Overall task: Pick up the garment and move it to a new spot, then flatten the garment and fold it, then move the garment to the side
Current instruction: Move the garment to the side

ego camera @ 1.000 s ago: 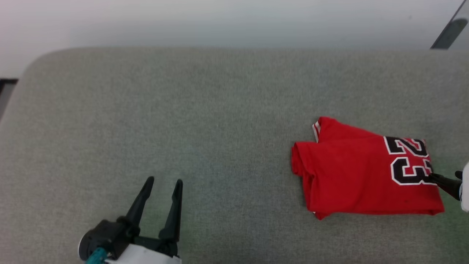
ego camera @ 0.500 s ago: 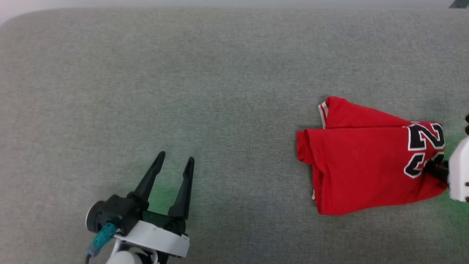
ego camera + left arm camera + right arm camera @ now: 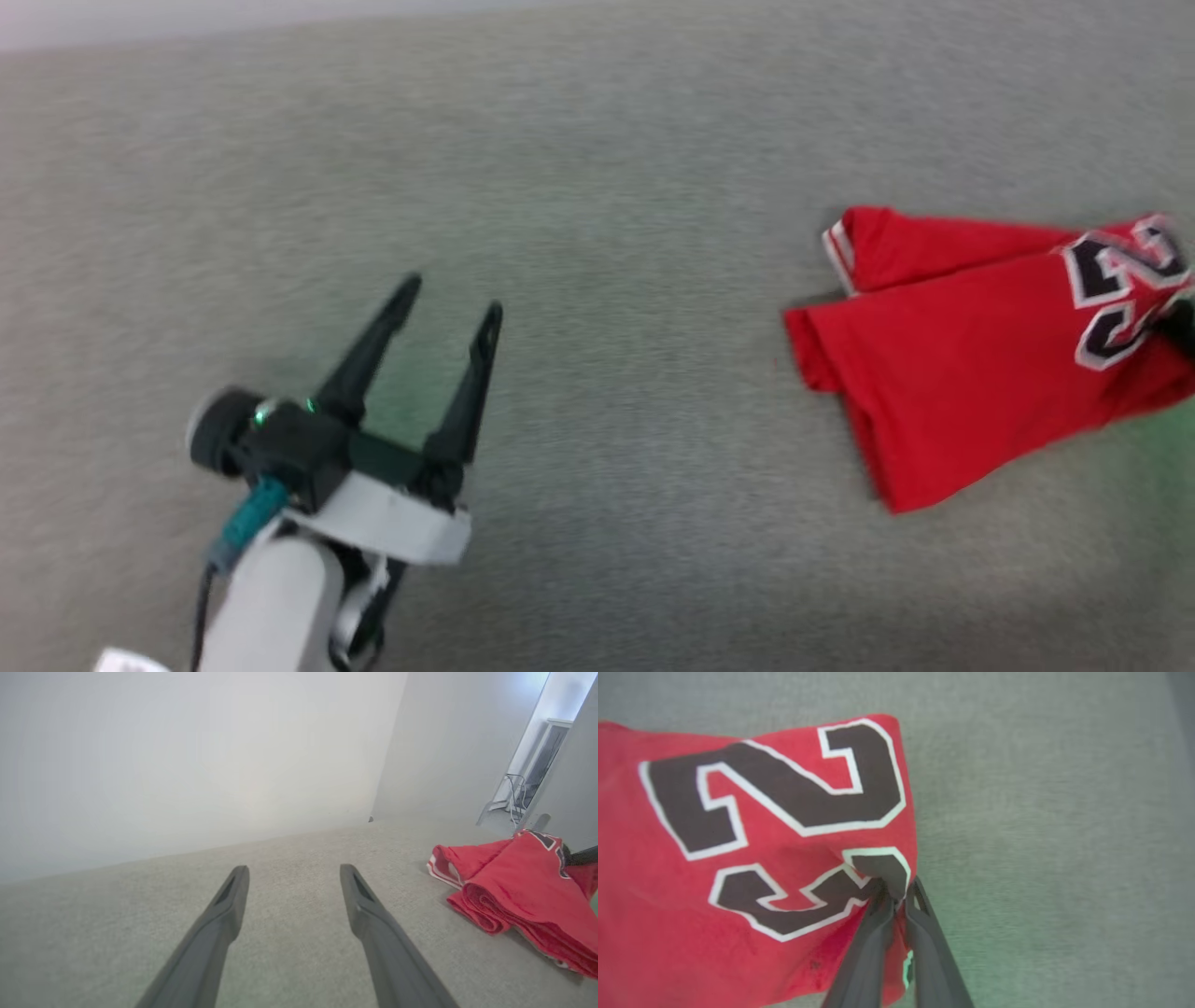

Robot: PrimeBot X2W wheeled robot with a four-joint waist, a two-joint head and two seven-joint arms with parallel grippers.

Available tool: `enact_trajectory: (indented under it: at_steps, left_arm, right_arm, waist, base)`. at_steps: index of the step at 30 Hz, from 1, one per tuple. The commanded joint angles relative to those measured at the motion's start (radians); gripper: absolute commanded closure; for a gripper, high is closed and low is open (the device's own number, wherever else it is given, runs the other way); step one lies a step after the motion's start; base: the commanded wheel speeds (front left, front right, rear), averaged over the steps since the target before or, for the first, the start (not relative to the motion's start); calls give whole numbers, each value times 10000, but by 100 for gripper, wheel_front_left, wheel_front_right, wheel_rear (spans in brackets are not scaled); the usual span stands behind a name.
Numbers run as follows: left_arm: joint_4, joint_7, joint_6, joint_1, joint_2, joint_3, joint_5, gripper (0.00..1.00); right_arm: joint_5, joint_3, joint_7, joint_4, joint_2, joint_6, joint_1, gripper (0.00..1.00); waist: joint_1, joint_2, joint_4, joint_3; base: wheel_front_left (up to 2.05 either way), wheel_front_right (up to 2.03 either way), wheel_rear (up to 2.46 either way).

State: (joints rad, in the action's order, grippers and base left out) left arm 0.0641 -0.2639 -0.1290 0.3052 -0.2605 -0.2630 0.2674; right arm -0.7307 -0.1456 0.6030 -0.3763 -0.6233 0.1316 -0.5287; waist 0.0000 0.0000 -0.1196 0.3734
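The garment (image 3: 971, 355) is a folded red jersey with black, white-outlined numerals, lying at the right of the grey padded surface (image 3: 607, 205). My right gripper (image 3: 899, 889) is shut on the garment (image 3: 654, 914) at the edge by the lower numeral, and that end is raised off the surface. A dark tip of this gripper (image 3: 1181, 322) pokes in at the head view's right edge. My left gripper (image 3: 452, 294) hangs open and holds nothing, well to the left of the jersey. In the left wrist view its fingers (image 3: 294, 870) spread over bare surface, with the garment (image 3: 528, 891) to their right.
A pale wall (image 3: 187, 756) rises behind the padded surface. An opening with a metal frame (image 3: 518, 793) shows at the far right of the left wrist view.
The head camera has tilted and shifted. My right gripper has closed on the numeral end of the jersey. The left gripper stays open.
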Motion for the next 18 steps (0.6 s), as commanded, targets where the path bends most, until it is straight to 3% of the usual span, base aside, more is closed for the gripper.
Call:
enact_trajectory:
  at_steps: [1, 8, 18]
  left_arm:
    - [-40, 4, -21, 334, -138, -26, -72, 0]
    - [46, 4, -21, 2268, -824, -977, -218, 0]
    - [369, 4, -20, 4794, -1407, -2499, 76, 0]
  right_arm:
    - [51, 250, -359, -105, -89, -21, -255, 100]
    - [640, 1099, -1930, -1532, -299, -21, -1176, 100]
    - [1993, 2092, -4071, -4389, -291, -21, -3010, 100]
  waist:
    - [0, 0, -998, 506]
    - [0, 0, -1995, 1279]
    - [0, 0, -2373, 2261]
  base:
    - [0, 0, 0]
    - [0, 0, 0]
    - [0, 0, 0]
